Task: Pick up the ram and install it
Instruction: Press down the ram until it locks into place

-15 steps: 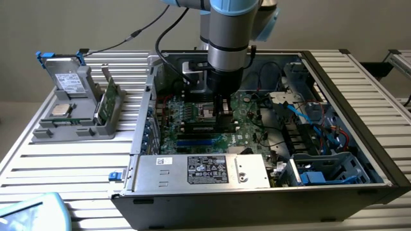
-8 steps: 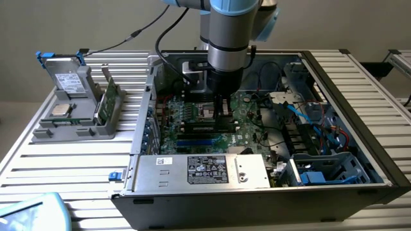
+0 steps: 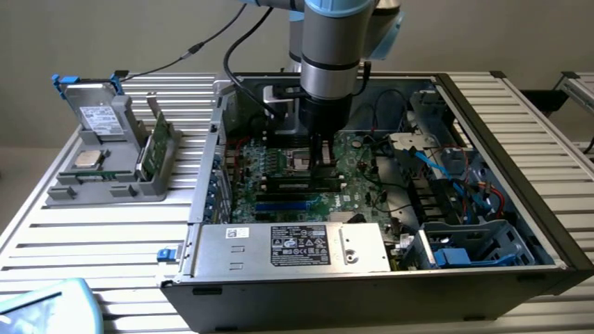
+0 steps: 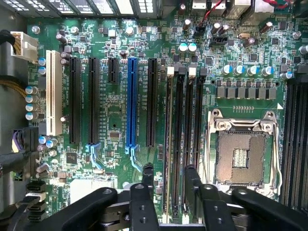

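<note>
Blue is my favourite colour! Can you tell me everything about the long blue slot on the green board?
The blue slot is a long, narrow, plastic-looking strip fixed flat on the green board, parallel between two black slots. Nothing is plugged into it. A pale blue clip sits at one end.

Legible txt: "DELL" on the green board; labels on power supply (image 3: 295, 245) & drive (image 3: 99, 120) too small.
</note>
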You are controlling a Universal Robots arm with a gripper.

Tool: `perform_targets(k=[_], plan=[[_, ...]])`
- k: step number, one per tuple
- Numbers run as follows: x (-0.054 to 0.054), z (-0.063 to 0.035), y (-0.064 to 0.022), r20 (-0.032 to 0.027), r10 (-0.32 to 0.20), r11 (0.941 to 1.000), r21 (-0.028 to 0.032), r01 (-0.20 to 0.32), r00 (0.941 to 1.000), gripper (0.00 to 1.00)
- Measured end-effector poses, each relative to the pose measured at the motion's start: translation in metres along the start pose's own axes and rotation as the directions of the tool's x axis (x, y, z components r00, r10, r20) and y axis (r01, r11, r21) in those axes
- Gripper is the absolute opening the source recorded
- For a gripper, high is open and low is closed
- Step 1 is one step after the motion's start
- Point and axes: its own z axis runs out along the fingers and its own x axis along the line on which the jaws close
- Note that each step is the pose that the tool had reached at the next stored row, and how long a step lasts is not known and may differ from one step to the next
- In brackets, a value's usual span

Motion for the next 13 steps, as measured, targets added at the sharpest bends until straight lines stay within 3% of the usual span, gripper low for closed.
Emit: perform_targets(k=[1, 3, 4, 6, 13], plan=[[0.0, 0.0, 0.0, -0.0001, 0.0, 1.0, 0.0, 0.0, 1.0, 0.33], [0.0, 0.0, 0.0, -0.0001, 0.0, 1.0, 0.0, 0.0, 1.0, 0.21], [0.0, 0.0, 0.0, -0.0001, 0.0, 1.0, 0.0, 0.0, 1.0, 0.21], [0.0, 0.0, 0.0, -0.0001, 0.0, 1.0, 0.0, 0.0, 1.0, 0.11], [0.0002, -0.0001, -0.0079, -0.0001, -0.005, 1.0, 0.0001, 0.005, 1.0, 0.11]])
